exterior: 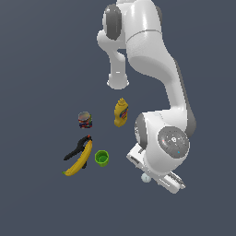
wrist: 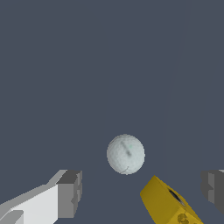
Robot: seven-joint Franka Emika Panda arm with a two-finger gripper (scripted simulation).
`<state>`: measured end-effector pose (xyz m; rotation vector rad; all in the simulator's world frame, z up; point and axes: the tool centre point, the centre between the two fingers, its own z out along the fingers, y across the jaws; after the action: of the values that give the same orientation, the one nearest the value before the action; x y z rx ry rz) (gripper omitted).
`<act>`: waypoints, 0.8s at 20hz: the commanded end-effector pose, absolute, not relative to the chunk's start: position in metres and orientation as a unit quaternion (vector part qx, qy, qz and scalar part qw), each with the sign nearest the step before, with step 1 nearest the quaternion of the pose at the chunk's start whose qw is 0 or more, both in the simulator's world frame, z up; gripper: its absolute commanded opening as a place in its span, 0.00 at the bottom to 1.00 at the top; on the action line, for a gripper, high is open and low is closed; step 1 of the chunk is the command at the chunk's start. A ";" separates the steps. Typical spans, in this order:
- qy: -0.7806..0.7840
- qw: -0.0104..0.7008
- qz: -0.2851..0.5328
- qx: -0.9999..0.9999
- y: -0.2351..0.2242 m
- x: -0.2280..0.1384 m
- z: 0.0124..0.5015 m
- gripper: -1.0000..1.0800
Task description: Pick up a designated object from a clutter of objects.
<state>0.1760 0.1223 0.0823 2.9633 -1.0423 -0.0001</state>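
The small white-grey golf-like ball (wrist: 125,154) lies on the dark floor in the wrist view, close below my gripper (wrist: 142,188). The two grey fingertips (wrist: 70,192) stand wide apart on either side of the ball's line, so the gripper is open and empty. A yellow block (wrist: 168,203) lies right next to the ball. In the exterior view the ball (exterior: 146,177) peeks out just beside the arm's hand (exterior: 159,173), which hides the fingers and the block.
In the exterior view a yellow mustard bottle (exterior: 121,112), a small can (exterior: 85,120), a black clamp (exterior: 77,148), a banana (exterior: 79,159) and a green cup (exterior: 102,157) stand to the exterior view's left of the hand.
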 end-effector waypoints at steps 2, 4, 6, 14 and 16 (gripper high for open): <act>-0.341 0.000 0.000 0.940 0.125 0.178 0.074 0.96; -0.343 0.000 0.000 0.939 0.126 0.178 0.071 0.96; -0.342 0.000 -0.001 0.940 0.126 0.178 0.072 0.96; -0.342 0.000 0.000 0.940 0.126 0.177 0.048 0.96; -0.343 0.000 0.000 0.939 0.126 0.177 0.036 0.96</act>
<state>0.1775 0.1261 0.0450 2.9519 -1.0760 0.0006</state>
